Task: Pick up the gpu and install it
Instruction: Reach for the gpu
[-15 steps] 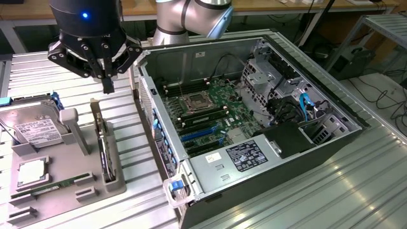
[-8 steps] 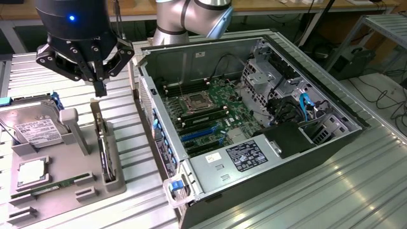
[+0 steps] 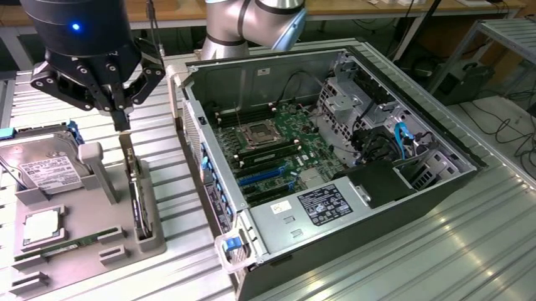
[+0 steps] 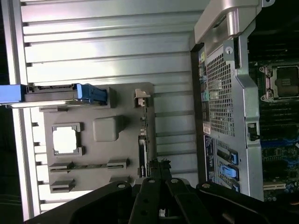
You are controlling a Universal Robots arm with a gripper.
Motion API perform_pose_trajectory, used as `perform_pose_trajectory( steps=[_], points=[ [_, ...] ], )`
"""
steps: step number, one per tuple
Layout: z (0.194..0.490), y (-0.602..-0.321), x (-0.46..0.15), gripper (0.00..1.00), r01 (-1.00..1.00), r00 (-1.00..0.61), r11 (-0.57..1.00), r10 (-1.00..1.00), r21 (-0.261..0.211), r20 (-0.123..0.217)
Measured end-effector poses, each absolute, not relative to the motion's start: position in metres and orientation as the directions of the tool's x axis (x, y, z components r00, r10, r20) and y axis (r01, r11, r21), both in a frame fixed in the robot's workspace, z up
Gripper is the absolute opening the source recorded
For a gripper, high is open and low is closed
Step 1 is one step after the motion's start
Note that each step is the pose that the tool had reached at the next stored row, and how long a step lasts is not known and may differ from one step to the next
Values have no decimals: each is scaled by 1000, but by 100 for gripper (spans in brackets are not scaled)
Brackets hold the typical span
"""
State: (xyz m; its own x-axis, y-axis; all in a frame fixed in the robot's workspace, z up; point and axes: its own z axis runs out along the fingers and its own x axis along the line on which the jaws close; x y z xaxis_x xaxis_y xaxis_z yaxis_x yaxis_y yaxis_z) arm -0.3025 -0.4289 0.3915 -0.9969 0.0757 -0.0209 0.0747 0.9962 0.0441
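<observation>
In the exterior view the gripper (image 3: 122,122), fingers pressed together and empty, hangs just above the far end of the gpu (image 3: 137,194), which stands on edge in the grey holder (image 3: 92,166), and in the wrist view the gpu's long axis runs straight out from the fingertips.
</observation>
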Motion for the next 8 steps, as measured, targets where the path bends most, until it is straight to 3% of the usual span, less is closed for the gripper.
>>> perform_pose_trajectory(
  steps=[8],
  points=[
    [391,-432,-320,11,74,-997,996,75,44,-21]
  ],
)
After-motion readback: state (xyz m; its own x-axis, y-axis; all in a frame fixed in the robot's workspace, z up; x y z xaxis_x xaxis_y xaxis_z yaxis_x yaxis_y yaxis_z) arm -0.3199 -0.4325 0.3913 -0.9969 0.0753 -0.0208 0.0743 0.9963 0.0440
